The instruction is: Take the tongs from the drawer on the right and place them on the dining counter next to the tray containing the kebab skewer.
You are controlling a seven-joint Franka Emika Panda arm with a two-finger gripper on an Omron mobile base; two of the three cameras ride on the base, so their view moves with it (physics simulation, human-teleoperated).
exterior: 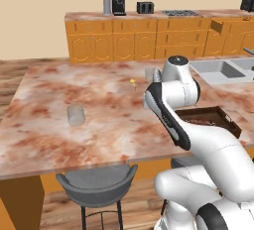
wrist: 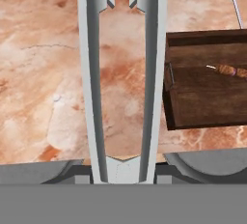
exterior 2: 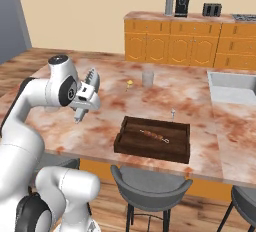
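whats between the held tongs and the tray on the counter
Just bare marbled dining counter; the hand view shows nothing between the tongs and the tray.

The tray sits on the tabletop at lower centre of the right base view, a skewer inside. The tongs hang above the tabletop left of it; a glass stands behind.

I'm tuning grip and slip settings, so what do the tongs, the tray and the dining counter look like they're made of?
Tongs: smooth grey metal by the look, matte with soft shading, toothed tips. Tray: dark brown wood, probably, with faint grain and thick walls. Dining counter: polished stone, it seems, marbled reddish-pink and white with fine veins. Everything is rendered, so the finishes are only apparent.
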